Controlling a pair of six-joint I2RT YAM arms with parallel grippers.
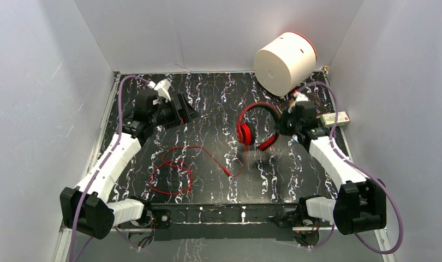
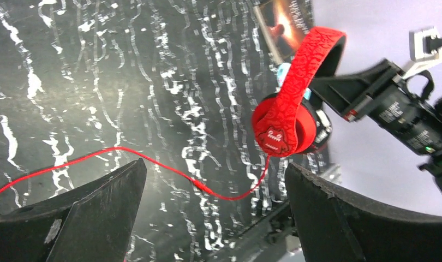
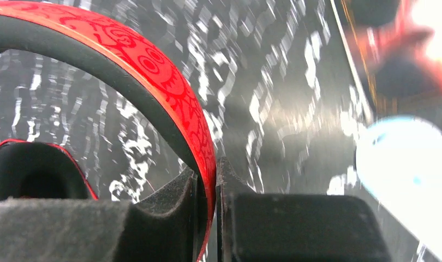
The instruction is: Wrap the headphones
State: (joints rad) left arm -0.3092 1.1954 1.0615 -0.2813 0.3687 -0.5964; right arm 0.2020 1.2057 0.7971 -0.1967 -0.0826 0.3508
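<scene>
Headphones [image 3: 153, 65], seemingly aloft, within right gripper [image 3: 208, 183]

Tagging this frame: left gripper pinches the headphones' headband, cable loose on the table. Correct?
No: the right gripper pinches the headband, as the right wrist view shows; the left gripper is open. The cable does lie loose on the table.

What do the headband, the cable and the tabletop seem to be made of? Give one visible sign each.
Headband: probably hard plastic, glossy red with a printed pattern; matte black lining beneath, perhaps rubber.
Cable: likely a rubbery plastic sheath, since it lies in loose loops.
Tabletop: black with white veins like marble, slightly shiny; maybe only a printed sheet.
</scene>
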